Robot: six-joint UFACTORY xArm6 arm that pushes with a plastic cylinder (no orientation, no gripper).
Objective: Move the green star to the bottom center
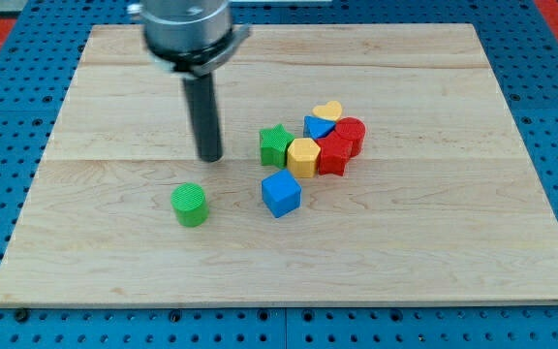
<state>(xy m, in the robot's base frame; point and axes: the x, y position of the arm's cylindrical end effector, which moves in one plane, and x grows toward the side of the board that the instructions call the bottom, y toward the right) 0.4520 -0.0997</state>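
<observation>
The green star (275, 144) sits near the middle of the wooden board (434, 252), at the left end of a cluster of blocks. My tip (210, 158) rests on the board to the left of the star, with a gap between them. It stands above and slightly right of a green cylinder (190, 205).
Touching the star's right side is a yellow hexagon (303, 156). A red star (334, 154), a red cylinder (351, 135), a blue block (318, 126) and a yellow heart (327, 111) crowd behind it. A blue cube (281, 193) lies below the star.
</observation>
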